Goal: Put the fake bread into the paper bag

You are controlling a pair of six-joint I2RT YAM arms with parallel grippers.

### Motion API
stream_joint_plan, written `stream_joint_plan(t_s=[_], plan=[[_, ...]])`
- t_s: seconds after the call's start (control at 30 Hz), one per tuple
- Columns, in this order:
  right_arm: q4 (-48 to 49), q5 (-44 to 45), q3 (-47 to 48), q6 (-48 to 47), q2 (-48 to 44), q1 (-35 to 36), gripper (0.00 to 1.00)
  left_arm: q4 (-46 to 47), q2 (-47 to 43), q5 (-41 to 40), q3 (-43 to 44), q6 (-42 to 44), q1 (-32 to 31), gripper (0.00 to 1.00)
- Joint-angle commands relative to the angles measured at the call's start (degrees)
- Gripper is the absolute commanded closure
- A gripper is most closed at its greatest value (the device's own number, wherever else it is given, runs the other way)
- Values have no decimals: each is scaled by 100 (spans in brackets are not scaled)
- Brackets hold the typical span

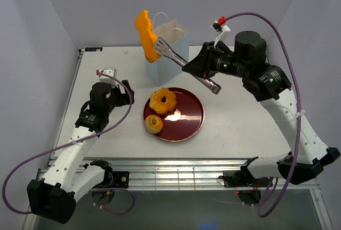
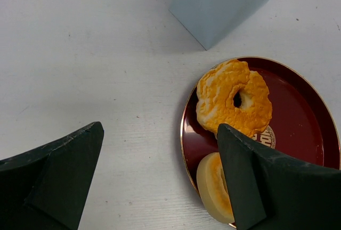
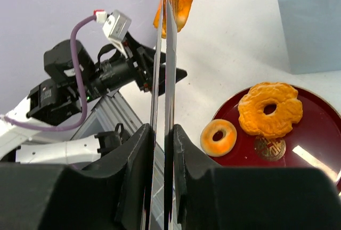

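Two pastries [image 1: 162,100] sit on the plate [image 1: 189,121] before the paper bag [image 1: 173,54].

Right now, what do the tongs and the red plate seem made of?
The tongs look like steel: bright silvery sheen, mirror-like blades in the right wrist view. The plate is dark red and glossy, maybe lacquered plastic: sharp glare, thin gold rim.

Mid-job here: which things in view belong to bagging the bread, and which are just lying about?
In the job: orange toy pastry pinched in the metal tongs; right claw gripping those tongs; large golden ring-shaped pastry; small pale ring-shaped pastry; pale blue paper bag.
Lying about: round dark red plate under the two rings; left claw, open, holding nothing.
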Motion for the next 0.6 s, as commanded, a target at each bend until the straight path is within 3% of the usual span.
stream_joint_plan(t_s=[0.0, 0.57], plan=[[397, 207, 552, 52, 198, -43, 92, 12, -122, -2, 111, -9, -23, 2], [890, -223, -264, 623, 304, -1036, 92, 30, -113, 121, 119, -18, -23, 2]])
